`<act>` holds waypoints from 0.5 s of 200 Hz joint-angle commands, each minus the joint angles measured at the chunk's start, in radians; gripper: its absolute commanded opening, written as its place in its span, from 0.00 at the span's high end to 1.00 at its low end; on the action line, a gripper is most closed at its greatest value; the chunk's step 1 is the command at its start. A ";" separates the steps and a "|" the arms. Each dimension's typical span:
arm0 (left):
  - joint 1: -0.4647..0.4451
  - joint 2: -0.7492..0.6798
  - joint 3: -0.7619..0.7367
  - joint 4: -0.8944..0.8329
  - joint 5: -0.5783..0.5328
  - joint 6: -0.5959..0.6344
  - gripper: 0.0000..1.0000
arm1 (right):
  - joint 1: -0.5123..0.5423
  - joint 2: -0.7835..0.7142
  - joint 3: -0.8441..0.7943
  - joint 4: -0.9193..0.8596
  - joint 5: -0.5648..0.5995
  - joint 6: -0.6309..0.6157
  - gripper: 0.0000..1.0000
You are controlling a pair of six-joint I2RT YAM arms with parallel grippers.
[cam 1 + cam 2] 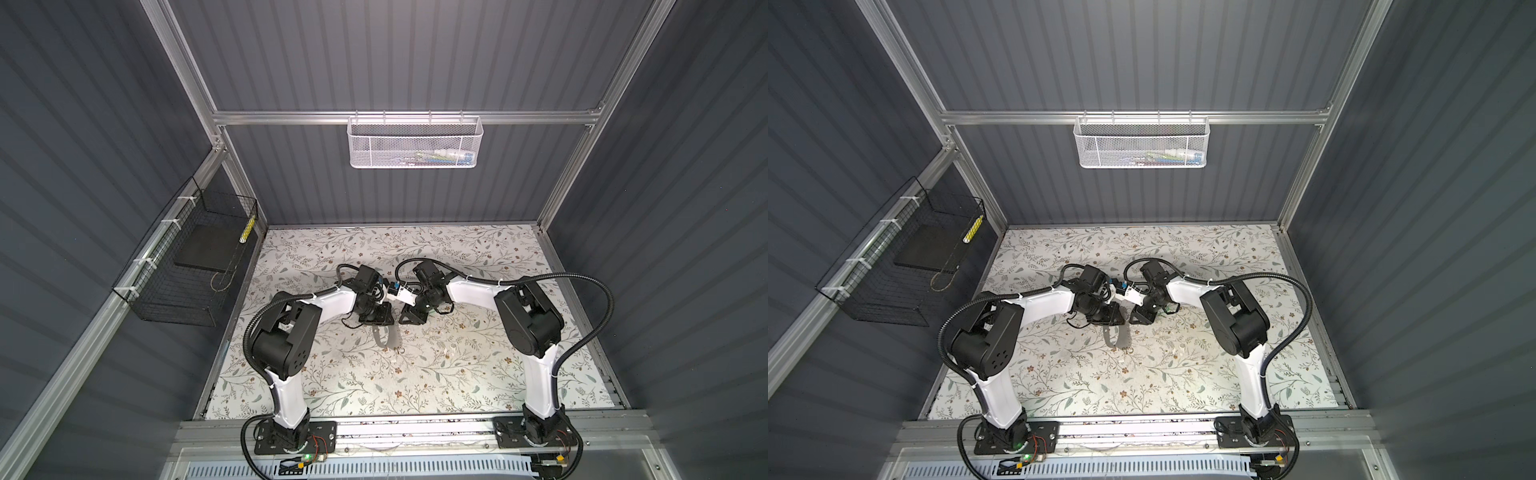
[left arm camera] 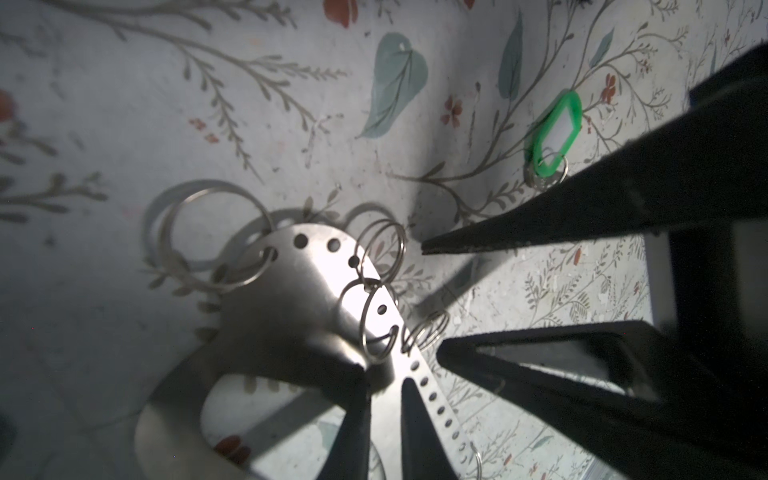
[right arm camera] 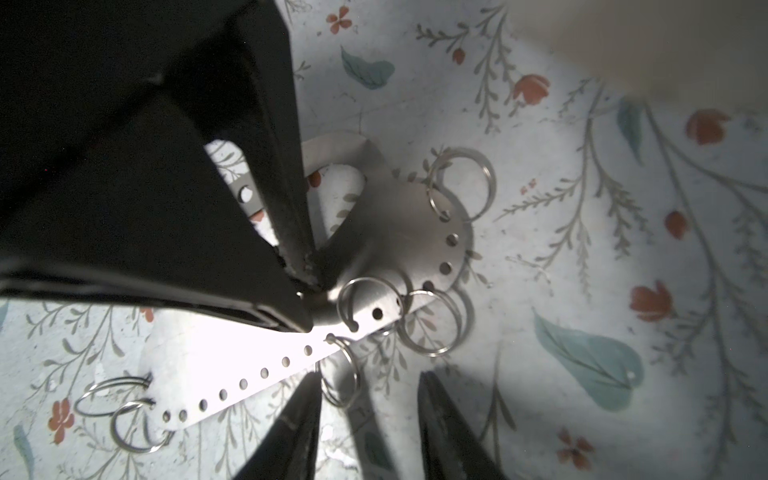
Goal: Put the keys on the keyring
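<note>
Steel plate [image 2: 299, 316] in left jaws, right jaws parted at its edge

1. No text, number, brand or sign is legible in any view.
2. keyring [image 2: 550, 141]: lies near the perforated steel plate [image 2: 299, 291], apart from it. The white label window in its green tag reads as plain white, with no characters resolved.
3. white mesh basket [image 1: 415, 141]: hangs on the back wall, well beyond the plate. There are coloured packets inside, but their print is too small to read.
4. black wire basket [image 1: 183, 266]: on the side wall, well to the left of the plate. The yellow-and-white strip [image 1: 247, 230] at its rim carries marks too small to make out.
</note>
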 commanded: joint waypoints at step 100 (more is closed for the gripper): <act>0.004 -0.030 -0.003 -0.039 -0.021 0.022 0.83 | 0.022 0.037 0.000 0.023 0.025 0.056 0.80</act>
